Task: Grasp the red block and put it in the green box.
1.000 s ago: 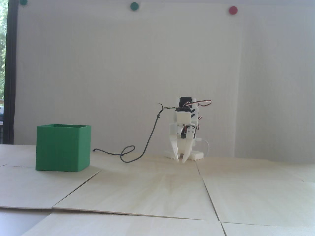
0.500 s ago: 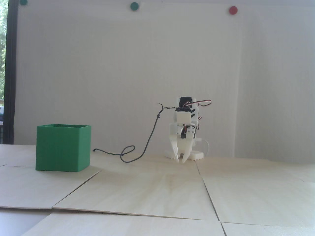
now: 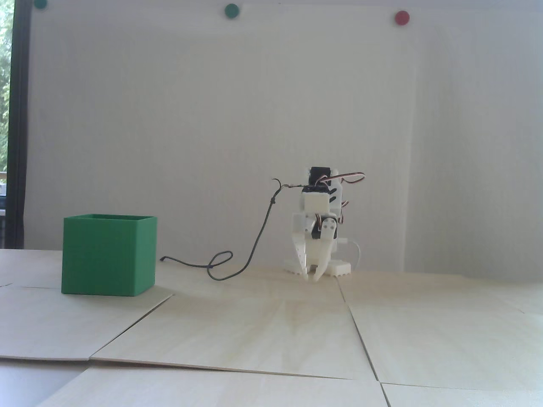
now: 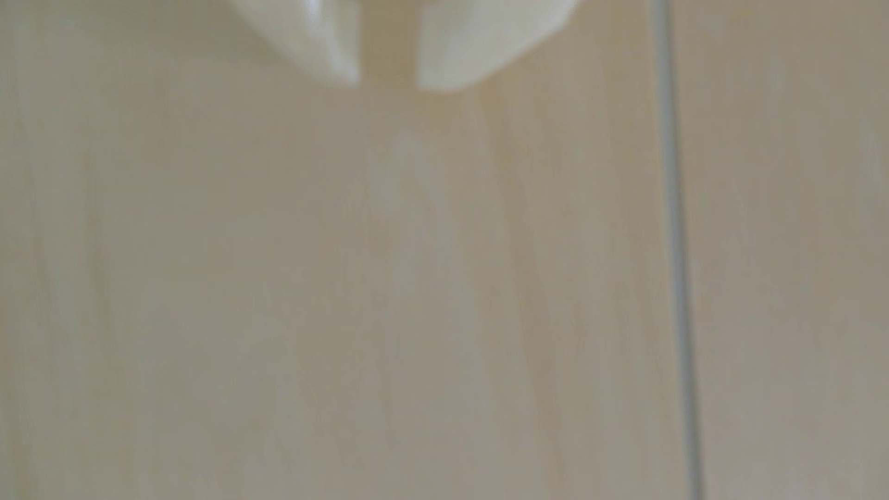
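Pale wood panels make up the tabletop [image 3: 271, 330], laid edge to edge with thin dark seams between them; 1 seam runs down the right side of the wrist view. Behind stands a plain white wall, with 2 green wall dots [image 3: 231, 10] and 1 red wall dot [image 3: 401, 17] near its top edge. A dark window frame shows at far left in the fixed view.

My fingers [image 3: 311, 277] point downward, tips just above or on the tabletop, close in front of my own white base. A narrow gap shows between the 2 tips in the wrist view [image 4: 387, 84], with only bare wood in it. So: slightly parted, gripping nothing.

Green box [image 3: 108, 256] sits well apart from me, to the left in the fixed view, upright, open top facing up. From this low angle its inside is hidden.

Red block: not visible in either view. Nothing red lies on the wood near me or under the wrist camera. Whether it is inside the box, or somewhere outside both views, cannot be told.

A dark cable [image 3: 220, 267] loops across the tabletop between the box and my arm.

Judgement on progress: I am folded low as if at rest and hold no block. Either the drop is done and the block lies hidden behind the box walls, or the grasp has not begun. These views do not settle which.
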